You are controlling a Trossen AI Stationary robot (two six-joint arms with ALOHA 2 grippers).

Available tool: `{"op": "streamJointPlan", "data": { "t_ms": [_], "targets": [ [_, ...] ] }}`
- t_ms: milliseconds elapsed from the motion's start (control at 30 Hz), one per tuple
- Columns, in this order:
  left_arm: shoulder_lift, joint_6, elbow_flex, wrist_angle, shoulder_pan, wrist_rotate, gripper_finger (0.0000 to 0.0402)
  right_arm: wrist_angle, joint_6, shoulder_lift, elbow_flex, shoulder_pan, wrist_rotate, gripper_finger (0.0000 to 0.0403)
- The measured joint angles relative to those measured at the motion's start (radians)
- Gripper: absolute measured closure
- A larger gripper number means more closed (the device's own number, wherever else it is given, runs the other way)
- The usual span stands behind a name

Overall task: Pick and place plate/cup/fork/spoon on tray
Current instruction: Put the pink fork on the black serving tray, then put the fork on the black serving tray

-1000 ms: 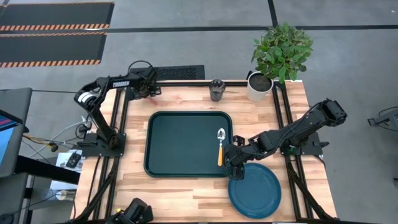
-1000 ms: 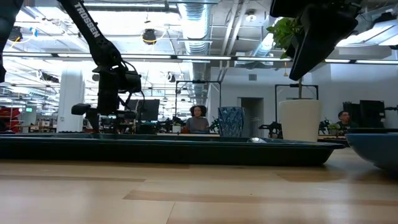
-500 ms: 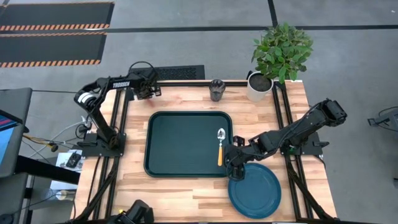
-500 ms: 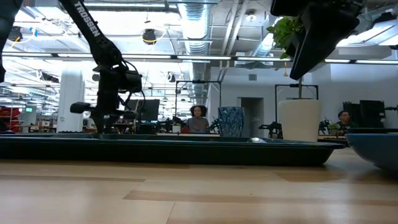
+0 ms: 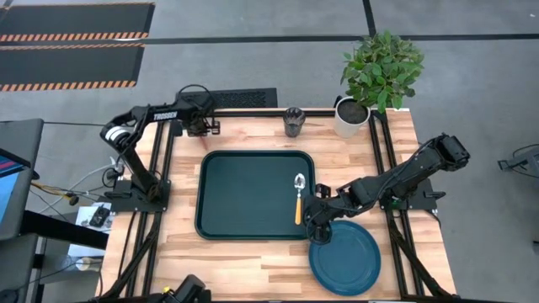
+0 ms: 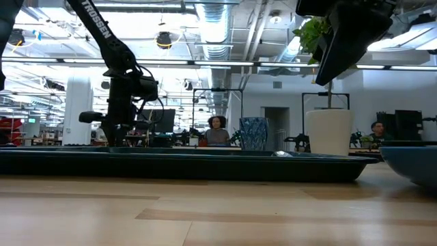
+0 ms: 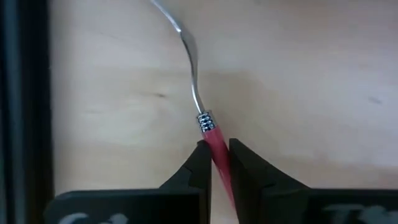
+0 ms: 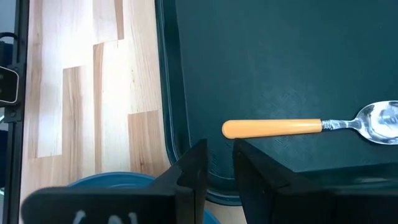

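Fork (image 7: 208, 134) lies on bare wood beyond the tray's (image 5: 253, 195) far left corner, its red handle pinched between my left gripper's (image 7: 214, 163) closed fingers. Spoon (image 5: 298, 199) rests inside the tray's right edge; my right gripper (image 8: 219, 163), fingers slightly parted and empty, hovers beside the tray's near right corner, over the plate's (image 5: 349, 261) rim.

The wooden surface (image 5: 253, 257) carries the green tray (image 5: 253, 195), blue plate (image 5: 345, 258), grey cup (image 5: 293, 121), white plant pot (image 5: 349, 118) and red-handled fork (image 7: 205, 118).

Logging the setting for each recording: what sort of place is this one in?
Probably a robotics lab or workshop in an open-plan office: a wooden workbench on a grey floor with hazard-striped mats, exposed ceiling pipes, and people seated at desks behind.
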Motion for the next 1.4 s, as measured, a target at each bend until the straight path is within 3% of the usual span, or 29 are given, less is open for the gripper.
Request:
{"op": "streamJointPlan", "data": {
  "t_ms": [267, 433, 933, 1033, 1167, 1300, 1400],
  "targets": [
    [-0.064, 0.06, -0.001, 0.033, -0.077, 0.082, 0.0394, 0.004, 0.0, 0.0, 0.0, -0.002, 0.0, 0.0301],
    [-0.104, 0.054, -0.002, 0.025, -0.112, 0.037, 0.0396, 0.024, -0.003, 0.0, 0.0, -0.002, 0.024, 0.0301],
    [-0.12, 0.093, -0.002, 0.015, -0.129, 0.062, 0.0401, 0.038, -0.022, 0.0, 0.0, -0.002, 0.045, 0.0301],
    [-0.12, 0.072, -0.003, 0.024, -0.121, 0.024, 0.0399, 0.039, -0.022, 0.0, 0.0, -0.002, 0.045, 0.0301],
    [-0.11, 0.047, -0.006, 0.052, -0.087, -0.002, 0.0368, 0.05, -0.019, 0.0, 0.0, -0.002, 0.045, 0.0301],
    [-0.089, 0.048, -0.007, 0.129, -0.064, 0.064, 0.0306, 0.058, -0.019, 0.0, 0.0, -0.002, 0.045, 0.0301],
    [-0.068, 0.04, -0.007, 0.147, -0.064, 0.049, 0.0255, 0.058, -0.024, 0.0, 0.0, -0.002, 0.045, 0.0301]
  ]
}}
